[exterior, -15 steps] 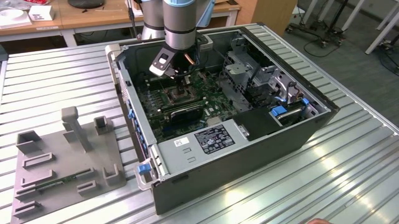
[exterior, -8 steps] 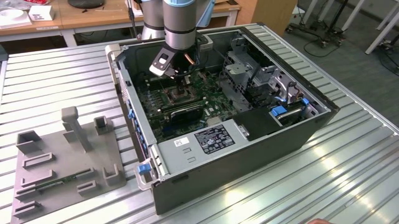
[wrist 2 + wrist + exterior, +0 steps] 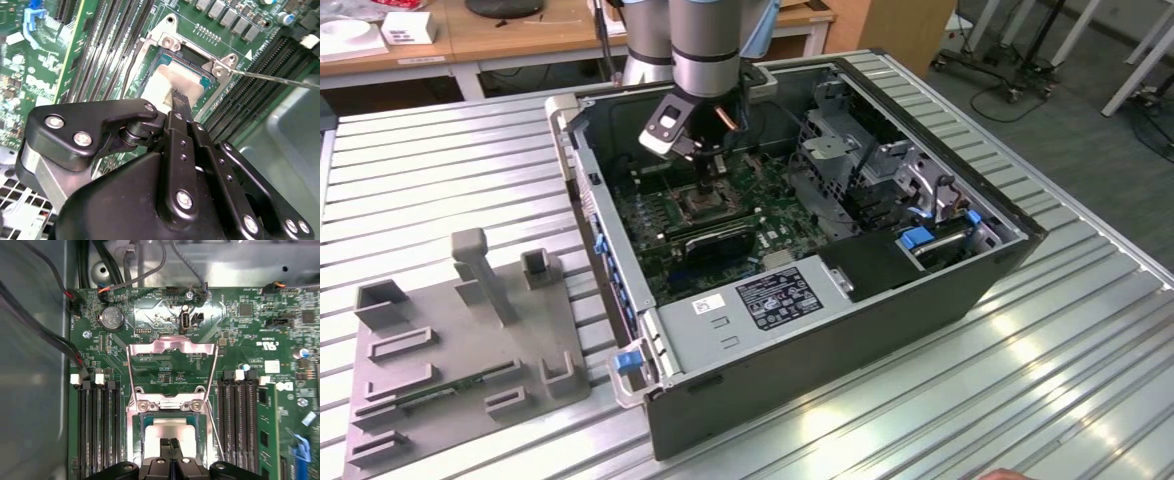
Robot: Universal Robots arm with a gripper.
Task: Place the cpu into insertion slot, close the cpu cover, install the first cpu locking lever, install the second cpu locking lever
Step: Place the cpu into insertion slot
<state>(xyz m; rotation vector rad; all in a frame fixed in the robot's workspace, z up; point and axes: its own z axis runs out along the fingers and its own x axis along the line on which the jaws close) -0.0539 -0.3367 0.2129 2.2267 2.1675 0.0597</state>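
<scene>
Over on the exterior view's left, a gray fixture plate (image 3: 454,350) sits on the slatted table (image 3: 1067,380). Right of it is the open PC case (image 3: 854,340), with the arm reaching down inside. The gripper (image 3: 170,442) is pinched closed with nothing between its fingers, and its tips are right at the top of the cpu (image 3: 172,429). The cpu lies flat in the insertion slot (image 3: 145,435). The cpu cover (image 3: 172,346) is swung open, hinged at the slot's edge. A thin lever wire (image 3: 280,80) sticks out beside the slot.

Ribbed metal table (image 3: 440,170) (glare patches), wooden desks (image 3: 520,35) behind, grey floor (image 3: 1081,120), wheeled stands (image 3: 994,75) beyond.
</scene>
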